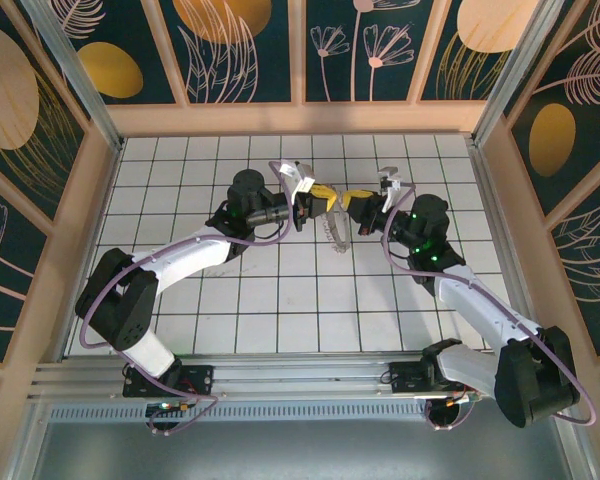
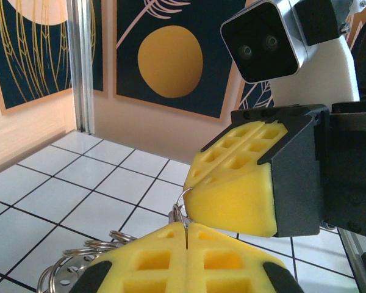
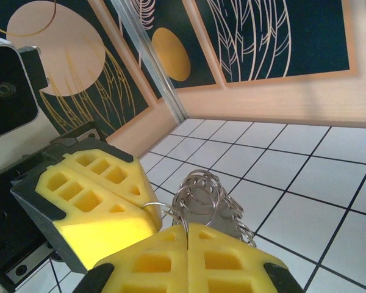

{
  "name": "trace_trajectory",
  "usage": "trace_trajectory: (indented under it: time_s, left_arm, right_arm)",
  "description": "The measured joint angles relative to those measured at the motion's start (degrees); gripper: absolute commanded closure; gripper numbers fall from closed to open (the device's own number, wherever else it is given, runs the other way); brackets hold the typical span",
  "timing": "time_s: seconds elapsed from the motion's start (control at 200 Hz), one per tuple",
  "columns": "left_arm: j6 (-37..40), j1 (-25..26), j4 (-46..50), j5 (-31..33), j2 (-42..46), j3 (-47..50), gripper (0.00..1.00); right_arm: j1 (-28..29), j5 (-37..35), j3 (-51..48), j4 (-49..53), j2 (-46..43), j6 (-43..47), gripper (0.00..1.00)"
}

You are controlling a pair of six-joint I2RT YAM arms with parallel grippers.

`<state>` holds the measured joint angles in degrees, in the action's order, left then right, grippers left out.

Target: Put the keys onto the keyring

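Note:
My two grippers meet tip to tip above the middle of the tiled floor, the left gripper [image 1: 327, 199] and the right gripper [image 1: 356, 201] both shut. Between them runs a thin silvery keyring [image 3: 147, 206], pinched in the left gripper [image 2: 187, 227] and in the right gripper [image 3: 188, 231]. In the left wrist view the keyring [image 2: 182, 198] arcs up into the right gripper's yellow pads [image 2: 238, 195]. A bunch of further silver rings [image 3: 202, 173] with a grey metal key [image 3: 232, 215] hangs just below the pinch, seen from above as a pale cluster [image 1: 337, 232].
White tiled floor [image 1: 280, 300] lies under the arms, fenced by peach-framed dark panels [image 1: 300, 110]. The left wrist's camera housing [image 3: 6, 97] sits close on the left of the right wrist view. Loose rings [image 2: 64, 268] hang low left of my left jaws.

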<state>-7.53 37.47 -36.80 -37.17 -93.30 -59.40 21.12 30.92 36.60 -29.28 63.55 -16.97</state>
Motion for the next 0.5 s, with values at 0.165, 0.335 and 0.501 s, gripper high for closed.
trace_trajectory:
  time_s: [0.165, 0.335, 0.501]
  left_arm:
    - [0.0, 0.0, -2.1, 0.2, 0.0, 1.1, 1.0]
    - [0.0, 0.0, -3.8, 0.2, 0.0, 2.4, 1.0]
    - [0.0, 0.0, -5.9, 0.2, 0.0, 3.7, 1.0]
  right_arm:
    - [-0.7, 3.0, 0.0, 0.0, 0.7, -0.1, 1.0]
    - [-1.4, 6.6, 0.0, 0.0, 2.1, -0.1, 1.0]
    - [-2.2, 9.1, 0.0, -0.1, 2.7, -0.6, 1.0]
